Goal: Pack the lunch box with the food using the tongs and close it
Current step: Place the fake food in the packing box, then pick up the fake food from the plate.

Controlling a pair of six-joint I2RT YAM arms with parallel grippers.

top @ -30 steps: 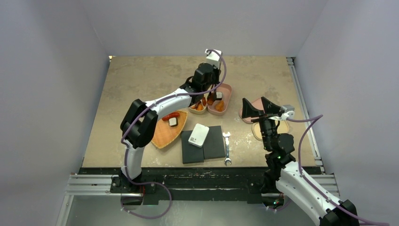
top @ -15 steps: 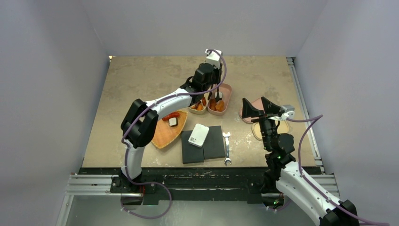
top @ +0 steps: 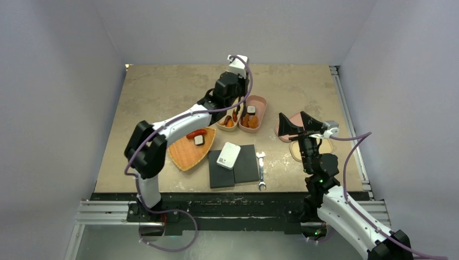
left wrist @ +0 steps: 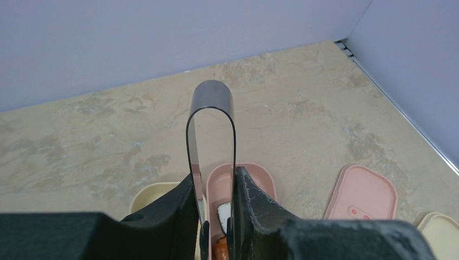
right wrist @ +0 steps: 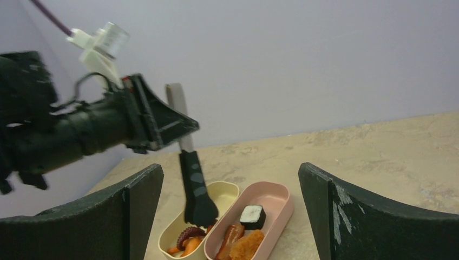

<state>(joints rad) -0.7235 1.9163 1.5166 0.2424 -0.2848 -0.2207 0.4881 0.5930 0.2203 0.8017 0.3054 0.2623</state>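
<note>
My left gripper [top: 233, 103] is shut on the tongs [right wrist: 196, 189], its fingers pressing both thin arms below the silver loop [left wrist: 212, 108]. The black tips hang slightly apart with nothing between them, over the cream lunch box [right wrist: 224, 194]. That box holds a red octopus piece [right wrist: 187, 235] and orange bits. Beside it, the pink lunch box [top: 258, 115] holds a black-and-white roll [right wrist: 253, 215], a red strip [right wrist: 230, 238] and a brown nugget [right wrist: 246, 246]. A red sausage [top: 196, 134] and another roll [top: 199, 140] lie on the wooden plate [top: 187, 157]. My right gripper [top: 299, 123] stands wide open, apart from everything.
A pink lid [left wrist: 361, 192] and a cream lid [top: 326, 146] lie on the table right of the boxes, under my right gripper. Two black pads [top: 243, 168] carry a white box [top: 228, 155] near the front. A silver wrench [top: 261, 170] lies beside them.
The tongs have opened a little and left the black-and-white roll in the pink box. My left arm has shifted left, so the tips now hang over the cream box. The right arm is unmoved.
</note>
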